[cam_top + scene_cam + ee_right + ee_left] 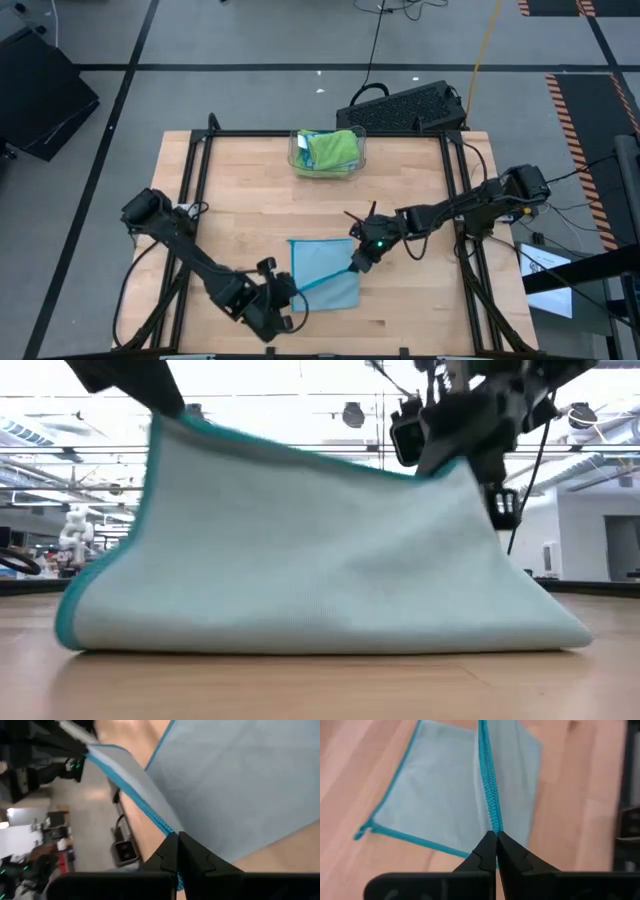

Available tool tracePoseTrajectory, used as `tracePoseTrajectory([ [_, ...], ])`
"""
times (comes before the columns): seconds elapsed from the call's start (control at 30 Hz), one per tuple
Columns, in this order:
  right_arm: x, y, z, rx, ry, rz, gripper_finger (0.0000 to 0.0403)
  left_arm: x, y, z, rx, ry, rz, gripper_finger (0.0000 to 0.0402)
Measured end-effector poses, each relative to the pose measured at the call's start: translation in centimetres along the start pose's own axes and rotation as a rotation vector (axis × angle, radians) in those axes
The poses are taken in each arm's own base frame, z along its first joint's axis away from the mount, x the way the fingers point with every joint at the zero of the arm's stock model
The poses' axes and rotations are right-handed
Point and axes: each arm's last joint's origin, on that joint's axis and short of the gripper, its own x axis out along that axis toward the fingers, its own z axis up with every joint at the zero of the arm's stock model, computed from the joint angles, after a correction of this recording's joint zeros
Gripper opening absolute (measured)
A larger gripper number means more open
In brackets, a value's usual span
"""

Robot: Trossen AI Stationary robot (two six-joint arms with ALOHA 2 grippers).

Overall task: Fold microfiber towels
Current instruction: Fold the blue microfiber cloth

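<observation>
A light blue microfiber towel (pixel 325 278) with a teal hem lies on the wooden table near the front middle. Its lower part rests flat. One hemmed edge is raised and strung between my two grippers, so the cloth stands like a tent in the low view (pixel 320 560). My left gripper (pixel 297 296) is shut on the near-left end of that edge. My right gripper (pixel 357 266) is shut on its far-right end. More microfiber towels, lime green (pixel 333 148) and blue, sit bunched in a clear bin. My left gripper pinches the end of the raised teal hem (pixel 493 824) between its two fingertips, slanting down at it from the table's near left. The hem runs straight away from the fingers, drawn taut. The cloth below falls to the table. My right gripper pinches the other end of the same teal hem (pixel 166 830) between its fingertips, slanting down from the table's right. The edge stretches from there toward the other gripper. The towel hangs off it, with its lower part on the table.
The clear plastic bin (pixel 300 160) stands at the far middle of the table. A black keyboard-like case (pixel 405 105) sits just beyond the far right corner. Black frame rails (pixel 190 190) run along the table's left and right sides. Bare wood surrounds the towel.
</observation>
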Motion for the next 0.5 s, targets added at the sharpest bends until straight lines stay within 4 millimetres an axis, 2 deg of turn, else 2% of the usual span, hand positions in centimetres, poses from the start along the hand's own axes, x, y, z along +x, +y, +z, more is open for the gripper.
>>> tracePoseTrajectory([
  [0.1,-0.3,-0.4,0.6,-0.005,-0.019,-0.015,0.0,0.7,1.1,0.6,0.009,0.024,0.029,0.0004],
  [0.3,-0.4,-0.9,0.9,-0.026,-0.066,-0.075,0.0,0.3,3.3,3.1,0.059,0.009,0.04,0.0006],
  [0.5,-0.6,-1.8,1.0,-0.045,-0.151,-0.206,0.0,2.2,5.5,3.9,0.149,0.052,0.076,0.0008],
])
